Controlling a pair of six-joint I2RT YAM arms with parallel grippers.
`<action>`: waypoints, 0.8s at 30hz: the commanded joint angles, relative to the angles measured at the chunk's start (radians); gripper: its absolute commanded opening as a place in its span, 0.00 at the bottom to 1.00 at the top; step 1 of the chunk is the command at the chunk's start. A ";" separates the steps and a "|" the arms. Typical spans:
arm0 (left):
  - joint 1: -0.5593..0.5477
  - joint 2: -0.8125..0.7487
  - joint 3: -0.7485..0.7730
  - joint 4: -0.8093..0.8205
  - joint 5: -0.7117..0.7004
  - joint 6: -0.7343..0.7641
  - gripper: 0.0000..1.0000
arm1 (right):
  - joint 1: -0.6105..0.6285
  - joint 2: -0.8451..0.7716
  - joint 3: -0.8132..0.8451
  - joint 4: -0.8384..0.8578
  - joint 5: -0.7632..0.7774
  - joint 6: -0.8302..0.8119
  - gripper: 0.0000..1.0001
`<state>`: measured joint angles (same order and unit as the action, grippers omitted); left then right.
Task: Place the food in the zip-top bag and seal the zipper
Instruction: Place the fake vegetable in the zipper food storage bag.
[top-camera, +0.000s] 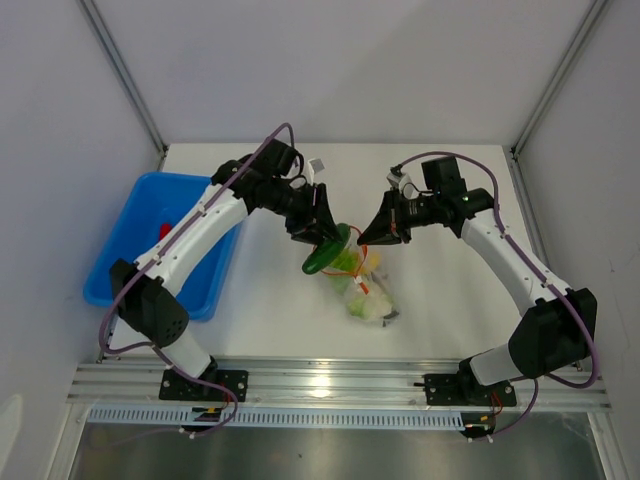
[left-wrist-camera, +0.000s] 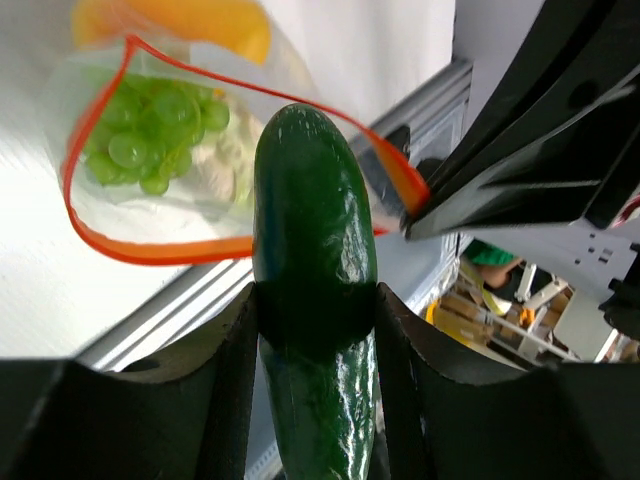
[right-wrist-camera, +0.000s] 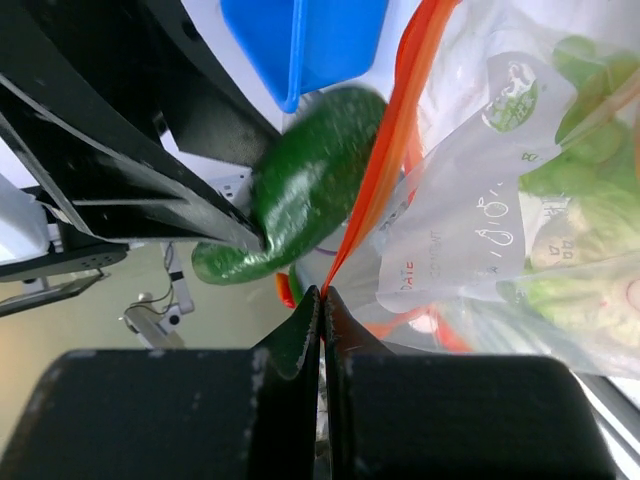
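Note:
My left gripper (top-camera: 322, 240) is shut on the dark green cucumber (left-wrist-camera: 315, 260), holding it at the open mouth of the clear zip-top bag (top-camera: 365, 285); its tip points into the mouth in the left wrist view. My right gripper (top-camera: 366, 237) is shut on the bag's orange-red zipper (right-wrist-camera: 380, 170) and holds the mouth up and open. The zipper loop (left-wrist-camera: 100, 230) rings the opening. Inside the bag lie the green grape bunch (left-wrist-camera: 150, 135), the white-green leafy vegetable (left-wrist-camera: 225, 165) and the orange-yellow piece (left-wrist-camera: 200, 20). The red chili (top-camera: 165, 231) lies in the blue tray.
The blue plastic tray (top-camera: 135, 265) stands at the left, under the left arm. Grey walls close in both sides and the back. A metal rail (top-camera: 330, 385) runs along the near table edge.

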<state>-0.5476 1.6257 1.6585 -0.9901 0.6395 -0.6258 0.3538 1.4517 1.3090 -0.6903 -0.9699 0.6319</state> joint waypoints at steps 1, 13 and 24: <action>-0.012 0.004 0.017 -0.105 0.066 0.074 0.00 | 0.001 -0.014 0.021 0.011 0.034 -0.057 0.00; -0.048 -0.017 -0.060 -0.113 0.129 0.041 0.01 | 0.031 -0.025 0.050 0.012 0.057 -0.118 0.00; -0.054 0.180 0.014 -0.026 0.223 -0.008 0.01 | 0.060 -0.045 0.036 0.047 0.025 -0.098 0.00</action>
<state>-0.5964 1.7599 1.6268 -1.0557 0.8173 -0.6102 0.4110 1.4509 1.3144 -0.6849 -0.9173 0.5377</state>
